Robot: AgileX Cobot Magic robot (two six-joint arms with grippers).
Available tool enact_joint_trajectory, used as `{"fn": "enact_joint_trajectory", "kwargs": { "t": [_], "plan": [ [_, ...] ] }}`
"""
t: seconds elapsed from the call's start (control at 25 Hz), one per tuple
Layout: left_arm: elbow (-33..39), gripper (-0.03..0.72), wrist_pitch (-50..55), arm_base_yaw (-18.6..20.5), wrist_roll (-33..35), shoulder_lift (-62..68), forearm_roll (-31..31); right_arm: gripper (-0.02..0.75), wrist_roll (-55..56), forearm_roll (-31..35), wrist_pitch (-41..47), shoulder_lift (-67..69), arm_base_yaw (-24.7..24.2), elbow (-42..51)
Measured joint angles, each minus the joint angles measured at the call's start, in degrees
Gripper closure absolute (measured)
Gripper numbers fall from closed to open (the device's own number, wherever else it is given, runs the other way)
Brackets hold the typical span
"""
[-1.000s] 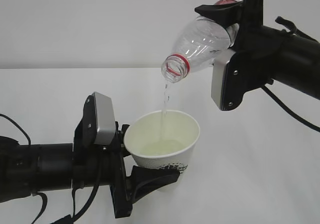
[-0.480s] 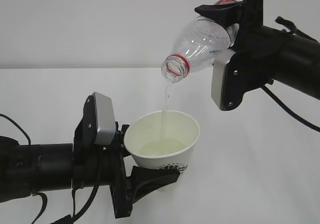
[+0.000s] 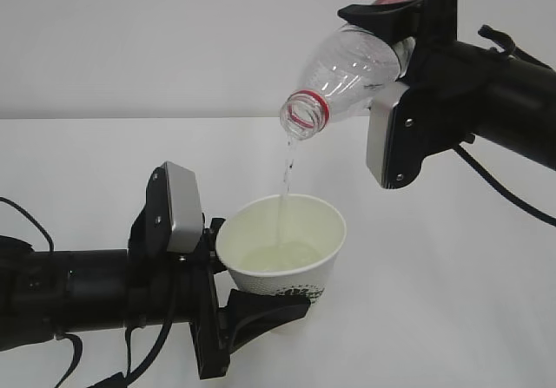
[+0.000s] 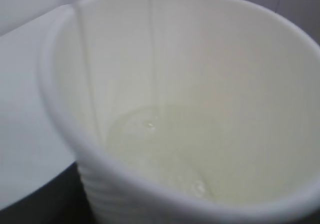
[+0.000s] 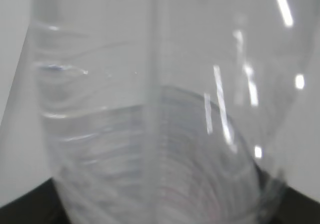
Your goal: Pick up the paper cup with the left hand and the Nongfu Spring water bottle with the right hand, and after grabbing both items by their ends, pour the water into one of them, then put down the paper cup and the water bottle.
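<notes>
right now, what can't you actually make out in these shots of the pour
- Bottle label: in the exterior view the right hand covers the rear of the Nongfu Spring water bottle.
- Cup print: the left hand hides much of the logo on the paper cup.
- Left wrist view: the paper cup fills the frame, its base cut off, and most of the gripper cannot be seen.
- Right wrist view: blurred clear plastic, so the water left inside cannot be judged.

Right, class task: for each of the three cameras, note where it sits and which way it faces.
Exterior: in front, above the cup and looking down, facing both arms; left gripper holds the paper cup, right gripper tilts the water bottle.
Left wrist: on the left arm, looking into the cup's mouth; a dark gripper part shows at the bottom.
Right wrist: on the right arm, against the bottle; dark corners below.
Shared: exterior and left wrist show the water stream.
</notes>
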Motion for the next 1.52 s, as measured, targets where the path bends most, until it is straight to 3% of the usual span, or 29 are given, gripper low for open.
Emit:
{"fn": "enact_joint_trajectory", "kwargs": {
  "t": [1.52],
  "plan": [
    [0.0,0.197,0.4,0.0,0.0,0.0,-1.7,0.263,-0.8,0.0,-0.1,0.0,0.0,-1.3]
  ]
}}
